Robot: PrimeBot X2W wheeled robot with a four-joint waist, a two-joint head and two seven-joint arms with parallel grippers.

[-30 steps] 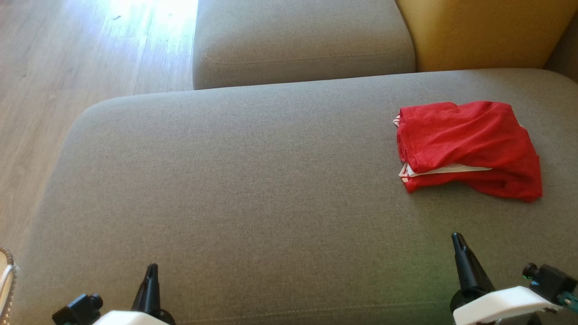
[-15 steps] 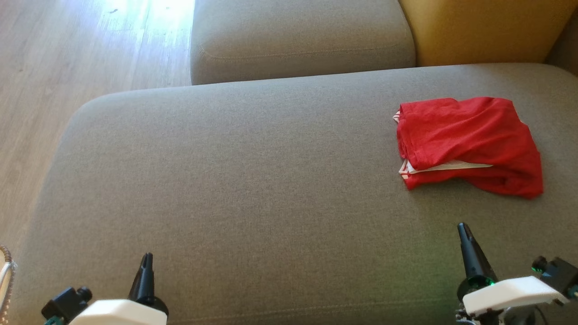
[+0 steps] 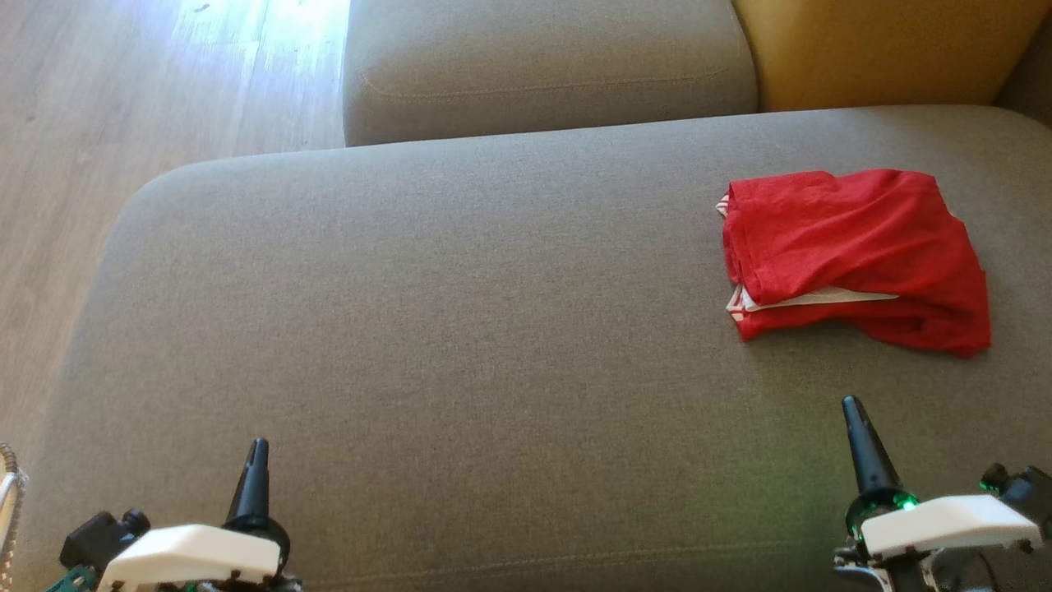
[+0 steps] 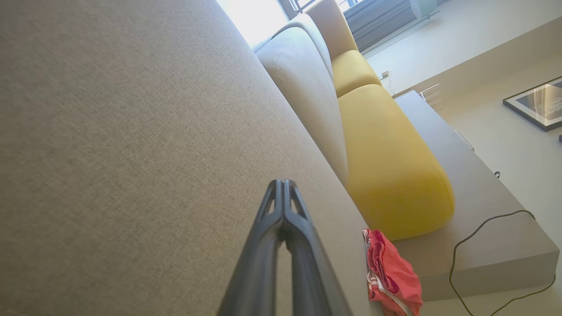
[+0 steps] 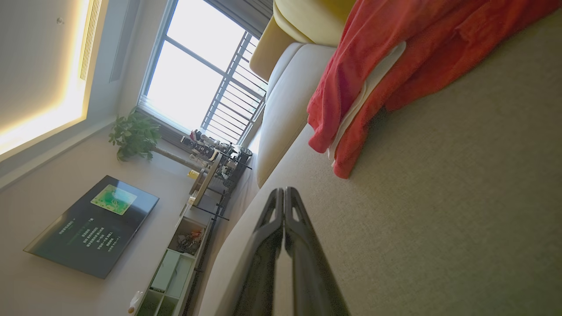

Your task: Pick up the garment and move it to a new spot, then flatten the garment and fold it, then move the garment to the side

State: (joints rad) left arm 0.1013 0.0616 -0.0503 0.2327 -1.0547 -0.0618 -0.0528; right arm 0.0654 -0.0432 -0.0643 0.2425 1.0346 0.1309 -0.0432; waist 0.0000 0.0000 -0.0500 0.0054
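One red garment [image 3: 855, 259] lies at the right of the head view. There are two grippers, the left gripper [image 3: 257, 448] at lower left and the right gripper [image 3: 851, 404] at lower right, each with two fingers [image 4: 257, 263] pressed together. There are two grey cushions, both seat cushions. The right wrist view has one potted plant [image 5: 134, 136] and one dark screen [image 5: 92, 226].

Right wrist view's top edge crops the garment [image 5: 439, 48].

surface: grey sofa cushion [image 3: 460, 329] | on it: folded red garment [image 3: 855, 255], toward its right end
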